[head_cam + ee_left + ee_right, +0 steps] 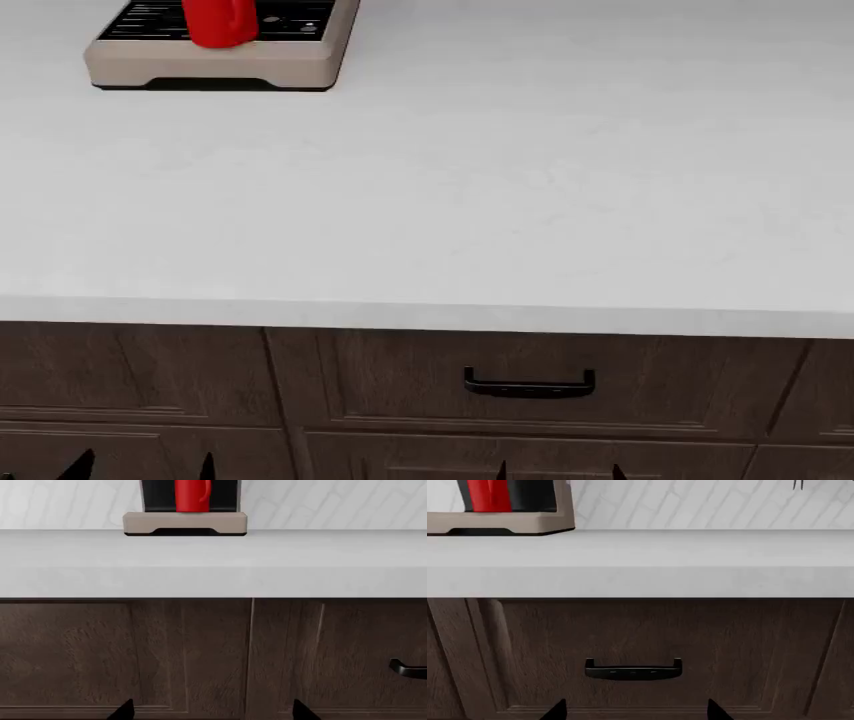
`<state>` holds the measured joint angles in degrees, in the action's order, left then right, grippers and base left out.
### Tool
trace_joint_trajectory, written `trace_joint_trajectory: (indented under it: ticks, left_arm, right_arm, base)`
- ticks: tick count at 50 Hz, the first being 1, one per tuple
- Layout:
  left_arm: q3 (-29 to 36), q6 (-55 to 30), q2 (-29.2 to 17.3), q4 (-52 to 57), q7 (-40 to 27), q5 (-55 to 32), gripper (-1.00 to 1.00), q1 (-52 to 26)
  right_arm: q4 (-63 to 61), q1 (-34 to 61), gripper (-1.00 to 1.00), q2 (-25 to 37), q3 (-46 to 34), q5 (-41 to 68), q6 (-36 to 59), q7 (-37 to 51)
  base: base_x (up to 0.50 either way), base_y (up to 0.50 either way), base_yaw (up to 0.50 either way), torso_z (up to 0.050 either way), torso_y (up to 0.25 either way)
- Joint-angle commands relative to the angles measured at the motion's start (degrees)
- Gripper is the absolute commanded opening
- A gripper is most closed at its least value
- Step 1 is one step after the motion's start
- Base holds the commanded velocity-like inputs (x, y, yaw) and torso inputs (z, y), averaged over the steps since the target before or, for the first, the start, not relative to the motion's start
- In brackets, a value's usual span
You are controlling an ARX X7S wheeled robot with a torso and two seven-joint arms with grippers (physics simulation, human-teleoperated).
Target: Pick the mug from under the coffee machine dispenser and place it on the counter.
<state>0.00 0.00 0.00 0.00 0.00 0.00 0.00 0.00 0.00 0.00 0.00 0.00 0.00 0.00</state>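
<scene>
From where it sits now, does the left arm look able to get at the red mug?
Probably not yet. The left gripper hangs low before the cabinet fronts, while the mug stands far back on the drip tray across the counter. Nothing blocks the way.

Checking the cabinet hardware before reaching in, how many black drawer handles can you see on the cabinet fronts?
1 in the head view: a black handle on the drawer front below the counter, right of centre. The wrist views show handles too, probably that same one. More may lie outside the frames.
</scene>
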Motion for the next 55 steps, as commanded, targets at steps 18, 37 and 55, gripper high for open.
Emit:
trace_joint_trajectory:
  ticks: [18, 37, 55]
  left_arm:
    - [3.79, -0.46, -3.3, 0.55, -3.93, -3.38, 1.0, 0.01]
    - [5.66, 1.04, -4.83, -0.25, -5.27, -4.36, 1.0, -0.14]
    - [7.23, 1.11, -6.05, 0.43, -6.59, -5.18, 1.0, 0.24]
  right_arm:
    - [-0.19, 0.1, 1.0, 3.33, -4.13, 3.18, 0.14, 4.06]
    - [0.36, 0.43, 1.0, 4.69, -5.85, 4.46, -0.51, 5.69]
    - [-0.37, 0.25, 1.0, 5.85, -7.24, 5.46, -0.16, 7.14]
  base:
    - [0.0, 0.0, 0.0, 0.0, 0.0]
    - [0.0, 0.0, 0.0, 0.042, 0.0]
    - [0.0, 0.0, 0.0, 0.05, 0.0]
